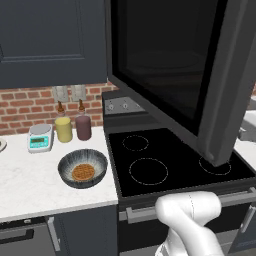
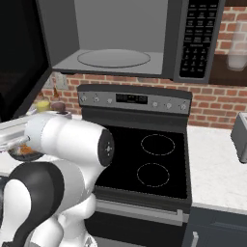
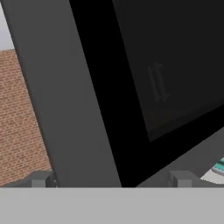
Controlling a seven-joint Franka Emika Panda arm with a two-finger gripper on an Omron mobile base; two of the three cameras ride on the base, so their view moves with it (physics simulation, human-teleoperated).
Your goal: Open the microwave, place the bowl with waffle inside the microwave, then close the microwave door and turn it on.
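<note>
The microwave [image 2: 120, 43] stands open above the stove [image 1: 170, 165], its door [image 1: 170, 70] swung wide. In the hand view the door's grey frame and black glass sit close ahead, and the jaws stand apart with nothing between them. The bowl [image 1: 82, 168] holding the waffle [image 1: 83, 172] rests on the surface [image 1: 30, 185] left of the stove; in the right base view the arm hides most of it.

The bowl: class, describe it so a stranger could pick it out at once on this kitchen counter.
Start at the black stove and look to the white counter on its left. Near the counter's front edge sits the bowl, in front of a yellow jar and a maroon jar. It alone is round, dark and streaked, holding a golden waffle.
</note>
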